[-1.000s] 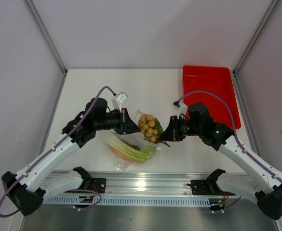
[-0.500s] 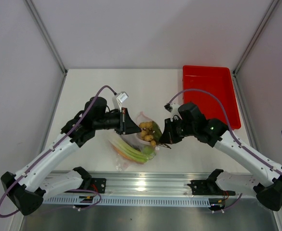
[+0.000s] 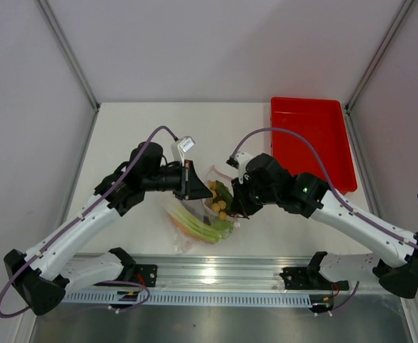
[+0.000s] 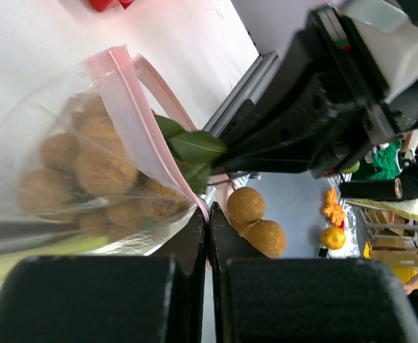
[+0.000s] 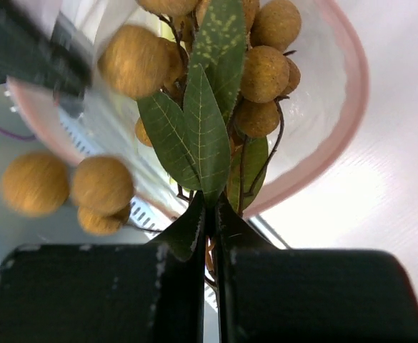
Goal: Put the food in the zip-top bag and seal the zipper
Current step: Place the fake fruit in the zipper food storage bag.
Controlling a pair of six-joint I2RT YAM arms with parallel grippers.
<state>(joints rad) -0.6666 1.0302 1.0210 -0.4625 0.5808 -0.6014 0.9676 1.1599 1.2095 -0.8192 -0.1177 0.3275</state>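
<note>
Now | left claw [image 4: 207, 218] pinching bag [image 4: 58, 107] rim | right claw [image 5: 210, 207] pinching longan stems [image 5: 264, 71] | white table [image 3: 123, 128], grey walls [image 3: 216, 43]

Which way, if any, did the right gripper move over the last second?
Yes. In the top view the right gripper has shifted left, away from the red tray, carrying the longans toward the mouth of the zip-top bag.

The bunch of longans [image 5: 266, 71] just ahead of the black right gripper [image 5: 210, 207] is tan-yellow, its dark green leaves [image 5: 201, 121] flecked pale yellow. At the black left gripper [image 4: 207, 221], the zip-top bag [image 4: 44, 128] is clear with a pale pink zipper [image 4: 133, 114]. Beside it the stalk [image 3: 198, 225] is light green.
</note>
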